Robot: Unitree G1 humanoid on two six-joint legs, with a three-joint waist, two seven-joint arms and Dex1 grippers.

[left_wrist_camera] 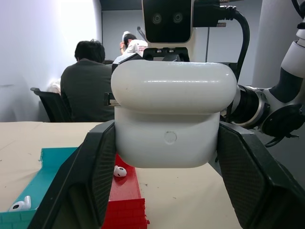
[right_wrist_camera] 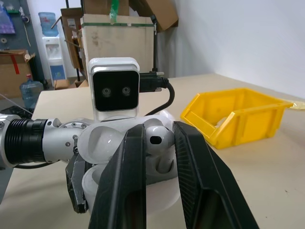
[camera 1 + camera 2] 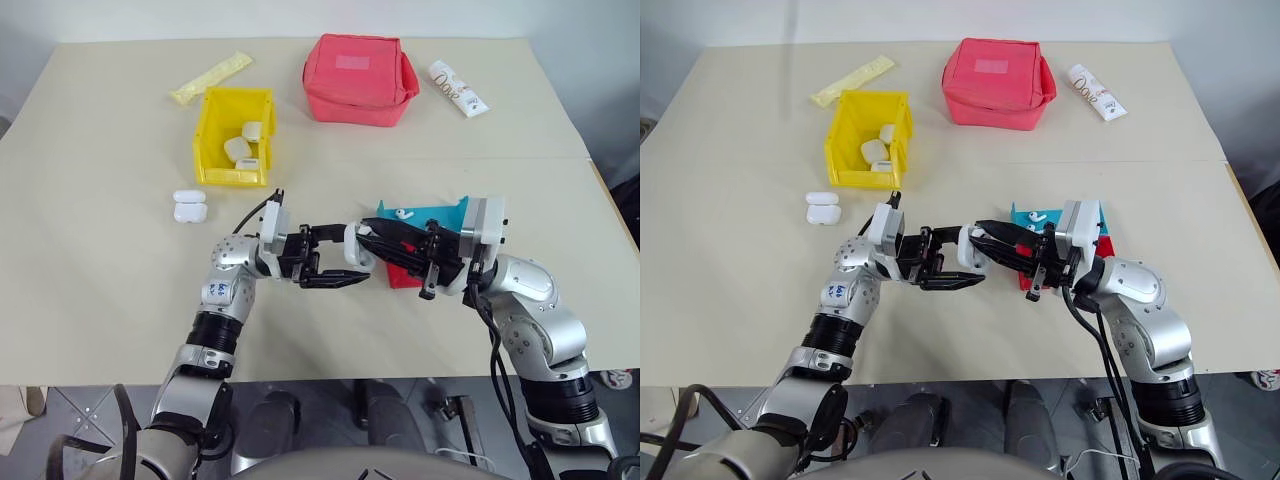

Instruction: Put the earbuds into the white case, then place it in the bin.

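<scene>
Head view: left claw (image 3: 345,262) clamped on the white case (image 3: 358,246) above the table (image 3: 100,250), right claw (image 3: 368,232) meeting it; left wrist view: case's far side hidden; right wrist view: fingers pinch an earbud (image 2: 157,138) at the open case, yellow bin (image 2: 238,114) behind.

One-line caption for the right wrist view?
Right tool lowers an earbud into the open white case; yellow bin behind.

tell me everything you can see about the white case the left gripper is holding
The case is glossy white plastic, rounded, with a small round dimple on its face. Its hinged lid stands open. The left gripper clamps its body from both sides, holding it above the table. The right gripper is holding an earbud at its open top.
</scene>
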